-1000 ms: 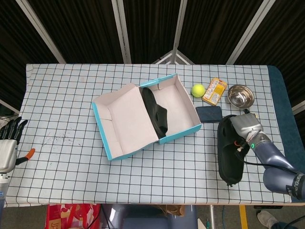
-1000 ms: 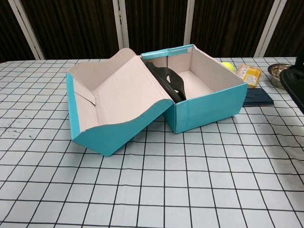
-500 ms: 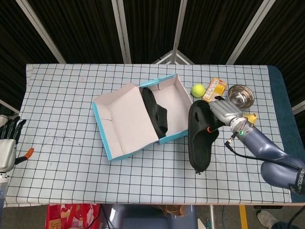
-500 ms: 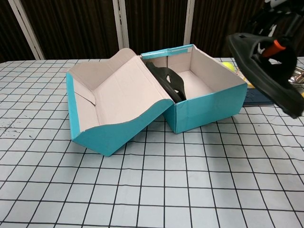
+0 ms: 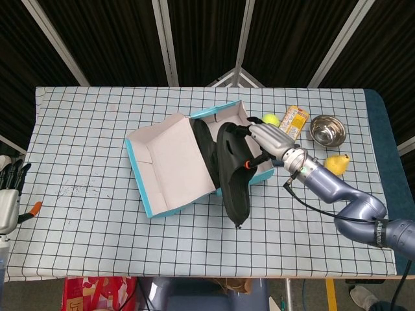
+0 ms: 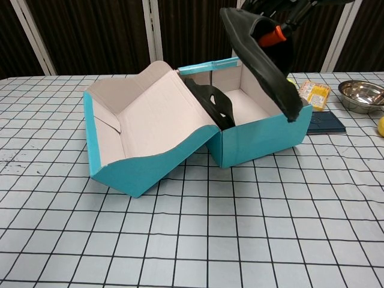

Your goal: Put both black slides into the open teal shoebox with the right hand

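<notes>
The open teal shoebox (image 5: 144, 178) (image 6: 264, 135) stands mid-table with its lid folded out to the left. One black slide (image 5: 209, 150) (image 6: 213, 102) leans on edge inside it against the left wall. My right hand (image 5: 264, 140) holds the second black slide (image 5: 233, 172) (image 6: 264, 60) in the air over the box, toe pointing down toward the front. In the chest view the right hand (image 6: 282, 9) shows only at the top edge. My left hand (image 5: 9, 194) rests at the table's far left edge, fingers apart and holding nothing.
Right of the box lie a yellow tennis ball (image 5: 271, 119), an orange snack packet (image 5: 292, 122) (image 6: 314, 94), a steel bowl (image 5: 326, 129) (image 6: 360, 95), a yellow fruit (image 5: 334, 163) and a dark wallet (image 6: 326, 123). The orange piece at the left hand is its own thumb tip.
My right hand has carried the second slide up and leftward, from beside the wallet to above the shoebox. The wallet and yellow fruit are uncovered now. The left hand has barely moved.
</notes>
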### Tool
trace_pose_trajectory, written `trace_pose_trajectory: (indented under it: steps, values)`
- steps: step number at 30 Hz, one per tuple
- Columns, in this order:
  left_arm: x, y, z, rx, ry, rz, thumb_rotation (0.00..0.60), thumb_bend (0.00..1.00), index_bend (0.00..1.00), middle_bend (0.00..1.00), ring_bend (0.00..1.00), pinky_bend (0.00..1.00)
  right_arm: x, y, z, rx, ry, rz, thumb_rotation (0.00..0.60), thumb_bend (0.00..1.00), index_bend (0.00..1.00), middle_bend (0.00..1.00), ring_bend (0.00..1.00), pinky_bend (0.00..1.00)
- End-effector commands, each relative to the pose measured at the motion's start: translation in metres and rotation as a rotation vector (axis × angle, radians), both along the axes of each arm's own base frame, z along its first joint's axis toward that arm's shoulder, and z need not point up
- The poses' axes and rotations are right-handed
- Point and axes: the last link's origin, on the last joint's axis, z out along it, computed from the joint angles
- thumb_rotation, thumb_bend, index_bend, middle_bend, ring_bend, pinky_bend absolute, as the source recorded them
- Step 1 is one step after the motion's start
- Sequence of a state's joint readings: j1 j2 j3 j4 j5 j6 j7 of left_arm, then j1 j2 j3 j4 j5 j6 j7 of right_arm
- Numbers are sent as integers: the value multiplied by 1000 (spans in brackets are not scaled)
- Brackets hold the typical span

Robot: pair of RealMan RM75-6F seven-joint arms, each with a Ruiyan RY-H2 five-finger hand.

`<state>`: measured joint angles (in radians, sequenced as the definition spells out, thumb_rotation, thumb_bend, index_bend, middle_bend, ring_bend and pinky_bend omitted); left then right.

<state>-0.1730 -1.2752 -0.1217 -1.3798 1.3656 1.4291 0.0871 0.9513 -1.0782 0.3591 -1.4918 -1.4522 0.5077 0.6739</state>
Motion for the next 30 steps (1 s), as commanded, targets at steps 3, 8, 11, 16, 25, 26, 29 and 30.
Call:
trace_pose_trajectory:
  steps: [3,8,11,16,25,26,29,30]
  values:
    - [0,2,-7,-9,22,16,600,358,84,0,0,104,-5,-27,-22,60,-144,75,600,355,421,453,317,0]
    - [-1,4,-12,-16,42,36,600,358,84,0,0,104,-11,-53,-29,91,-159,73,600,358,427,453,305,0]
    - [-4,5,-15,-19,49,53,600,358,84,0,0,104,-16,-68,-35,106,-158,56,600,361,428,453,298,0]
    - [-7,8,-18,-22,68,72,600,358,84,0,0,104,-21,-84,-42,116,-155,36,600,362,428,453,298,0]
    - [-14,13,-22,-26,98,106,600,358,84,0,0,104,-19,-95,-57,126,-179,16,600,363,434,453,292,0]
    - [-15,13,-22,-25,102,110,600,358,84,0,0,104,-18,-96,-59,123,-178,12,600,363,434,453,291,0]
    - [-18,13,-21,-21,108,121,600,357,85,0,0,104,-18,-98,-64,117,-179,-5,600,361,434,453,285,0]
    - [-19,13,-21,-21,111,124,600,357,85,0,0,104,-18,-99,-66,115,-178,-11,600,362,434,453,283,0]
